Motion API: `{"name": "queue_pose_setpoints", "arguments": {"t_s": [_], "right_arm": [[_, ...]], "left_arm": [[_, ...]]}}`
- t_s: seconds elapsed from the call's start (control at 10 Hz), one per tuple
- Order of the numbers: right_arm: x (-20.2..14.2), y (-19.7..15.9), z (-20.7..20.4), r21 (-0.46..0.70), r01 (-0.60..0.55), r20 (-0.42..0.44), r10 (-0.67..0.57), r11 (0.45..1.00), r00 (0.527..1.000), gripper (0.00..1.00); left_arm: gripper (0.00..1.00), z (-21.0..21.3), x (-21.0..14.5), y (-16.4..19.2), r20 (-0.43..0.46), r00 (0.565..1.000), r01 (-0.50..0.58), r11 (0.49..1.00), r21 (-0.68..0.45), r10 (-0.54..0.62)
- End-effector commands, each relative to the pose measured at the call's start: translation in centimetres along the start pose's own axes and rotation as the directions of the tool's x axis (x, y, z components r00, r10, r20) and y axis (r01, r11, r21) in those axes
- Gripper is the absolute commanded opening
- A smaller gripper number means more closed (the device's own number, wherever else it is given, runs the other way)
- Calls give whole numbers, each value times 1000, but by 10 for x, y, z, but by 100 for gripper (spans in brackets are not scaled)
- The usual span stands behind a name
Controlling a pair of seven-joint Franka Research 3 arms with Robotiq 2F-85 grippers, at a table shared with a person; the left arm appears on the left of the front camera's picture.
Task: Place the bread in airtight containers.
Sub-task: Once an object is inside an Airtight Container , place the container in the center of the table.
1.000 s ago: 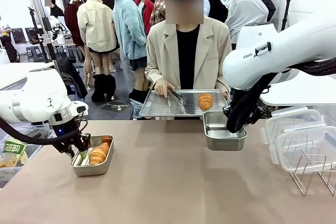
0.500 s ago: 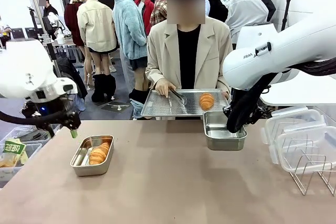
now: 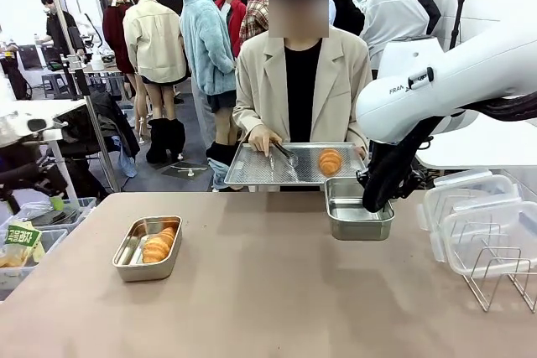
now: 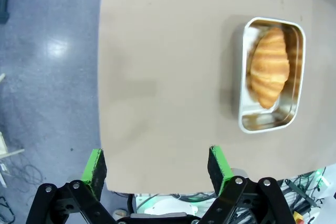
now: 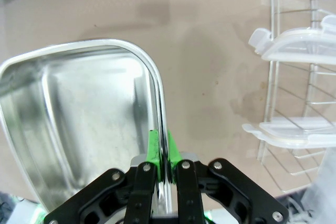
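Bread roll [image 3: 158, 245], golden and ridged, lies in the steel tin [image 3: 143, 275] at the lower left of the front view, on the brown tabletop [image 3: 268, 308]. In the left wrist view this tin and its roll sit at the upper right. The left hand [image 4: 156, 163] hangs well apart from them at the bottom of the frame, its green-padded fingers spread wide with nothing between them. A second roll [image 3: 329, 161] rests on the perforated tray [image 3: 252, 169] in front of the person, at the centre of the front view. Just below it an empty tin [image 3: 357, 225] hangs in the air. The right hand [image 5: 163, 148] pinches that tin's rim, fingers pressed together on the wall. Clear lids [image 3: 470, 207] sit on a wire rack [image 3: 495, 278] at the right.
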State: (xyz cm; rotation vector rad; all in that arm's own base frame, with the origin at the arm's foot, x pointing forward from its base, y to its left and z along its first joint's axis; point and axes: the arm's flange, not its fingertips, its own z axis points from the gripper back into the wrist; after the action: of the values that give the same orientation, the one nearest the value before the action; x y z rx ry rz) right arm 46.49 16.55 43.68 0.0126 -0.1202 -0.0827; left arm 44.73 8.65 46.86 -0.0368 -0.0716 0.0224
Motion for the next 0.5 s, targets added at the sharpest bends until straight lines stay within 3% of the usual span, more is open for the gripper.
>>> {"name": "queue_pose_setpoints", "arguments": {"t_s": [0.0,0.1,0.4], "right_arm": [[-3,0,0,3,12,18,-12,1000,1000,0],[-3,0,0,3,12,18,-12,1000,1000,0],[-3,0,0,3,12,18,-12,1000,1000,0]], "left_arm": [[100,4,2,7,-38,999,35,997,-70,-38],[100,0,0,0,0,1000,0,1000,0,0],[100,0,0,0,0,1000,0,1000,0,0]]}}
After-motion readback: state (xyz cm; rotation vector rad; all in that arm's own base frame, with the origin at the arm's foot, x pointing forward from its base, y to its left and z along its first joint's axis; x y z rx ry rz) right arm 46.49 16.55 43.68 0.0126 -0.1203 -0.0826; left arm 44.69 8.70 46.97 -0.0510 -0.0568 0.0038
